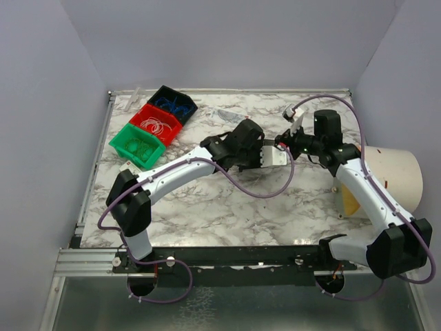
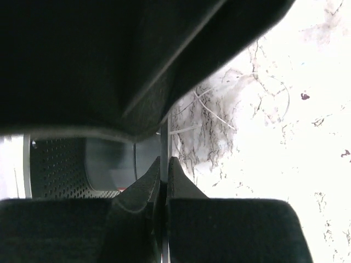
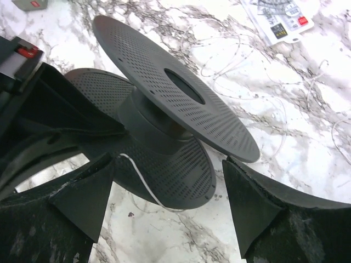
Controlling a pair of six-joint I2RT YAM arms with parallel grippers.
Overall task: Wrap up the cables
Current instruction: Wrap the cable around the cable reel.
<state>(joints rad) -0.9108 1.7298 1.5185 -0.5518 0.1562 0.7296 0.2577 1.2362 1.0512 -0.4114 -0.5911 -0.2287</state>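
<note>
Plainly, the wrapping has hardly begun. The spool [image 3: 164,104] hangs tilted above the table [image 3: 164,238], between the two claws, and its hub [image 3: 143,118] looks bare, with no turns on it that I can make out. One thin white cable [image 3: 140,178] runs from near the hub down across the lower flange and off its edge. More pale strands [image 3: 277,139] lie loose on the marble beyond the spool, so I judge nearly all the winding is left to do.

The left claw [image 2: 163,178] has its fingers pressed together on a thin edge, which appears to be the rim of the lower flange; that grip holds the spool up. The right claw [image 3: 167,170] faces the spool with its fingers wide apart and nothing between them, near the white cable but not touching it.

From above, the spool itself is hard to pick out among the wrists at mid-table. The likely next step is for the free claw to take the cable and lead it round the hub.
</note>
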